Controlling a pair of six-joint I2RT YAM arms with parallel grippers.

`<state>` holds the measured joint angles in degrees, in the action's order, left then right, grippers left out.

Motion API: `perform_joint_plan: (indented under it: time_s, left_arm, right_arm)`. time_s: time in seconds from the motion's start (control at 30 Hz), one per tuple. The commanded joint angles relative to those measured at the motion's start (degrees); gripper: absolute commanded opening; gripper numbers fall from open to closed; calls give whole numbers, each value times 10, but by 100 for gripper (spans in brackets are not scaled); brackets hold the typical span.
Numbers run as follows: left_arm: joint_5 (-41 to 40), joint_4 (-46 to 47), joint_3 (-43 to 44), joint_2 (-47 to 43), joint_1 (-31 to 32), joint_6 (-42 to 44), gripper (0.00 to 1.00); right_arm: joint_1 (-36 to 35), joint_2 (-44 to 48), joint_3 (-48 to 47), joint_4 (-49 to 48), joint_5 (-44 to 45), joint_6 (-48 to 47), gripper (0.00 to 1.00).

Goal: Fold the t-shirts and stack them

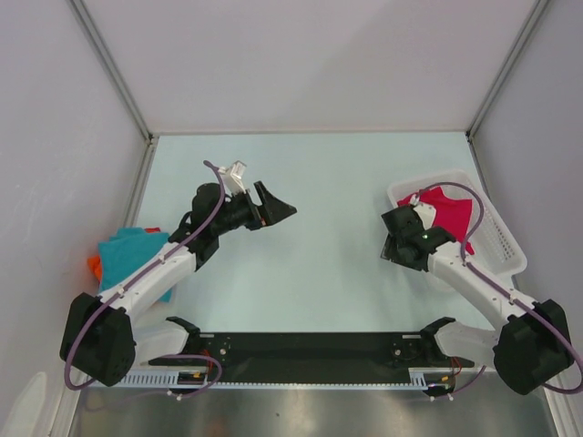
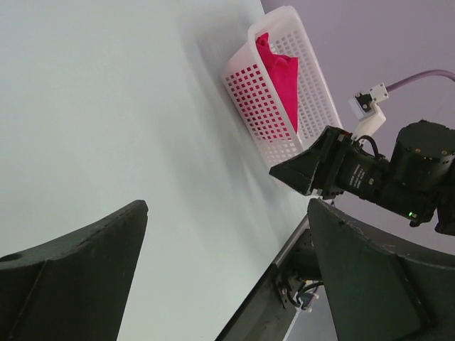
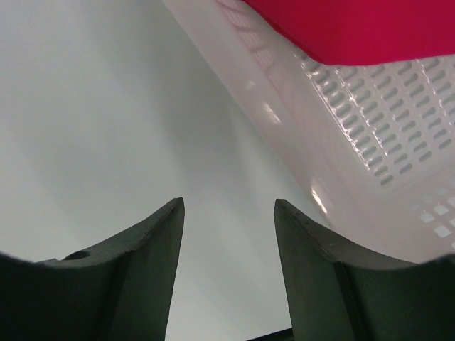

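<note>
The crimson-pink t-shirt (image 1: 449, 211) lies bunched in the white mesh basket (image 1: 503, 241) at the right; it also shows in the left wrist view (image 2: 279, 71) and the right wrist view (image 3: 370, 28). The teal-blue t-shirt (image 1: 130, 253) lies folded at the table's left edge on top of the orange t-shirt (image 1: 93, 267), of which only a corner shows. My left gripper (image 1: 278, 208) is open and empty above the table's middle left. My right gripper (image 1: 393, 246) is open and empty, just left of the basket (image 3: 355, 135).
The pale table (image 1: 319, 264) is ringed by grey walls with metal posts at the back corners. A black rail (image 1: 310, 346) runs along the near edge between the arm bases. The right arm (image 2: 384, 174) shows in the left wrist view.
</note>
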<state>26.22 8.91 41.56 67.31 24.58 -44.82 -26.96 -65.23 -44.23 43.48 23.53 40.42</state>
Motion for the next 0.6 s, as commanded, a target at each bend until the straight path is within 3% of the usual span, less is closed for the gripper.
perform_joint_plan:
  time_s: [0.0,0.1,0.37,0.57]
  left_arm:
    - [19,42,-4,-2,-2,-5,99]
    - [19,41,-9,-12,-2,-9,100]
    - [11,-24,-4,-87,-2,6,99]
    - [-6,-85,0,-143,-8,33,100]
  right_arm:
    - [0,-38,-59,-22,-19,-45,59]
    - [0,-76,-105,-31,-29,-71,60]
    - [35,-280,-200,-76,-64,-123,61]
    - [89,-336,-219,-121,-109,-129,60]
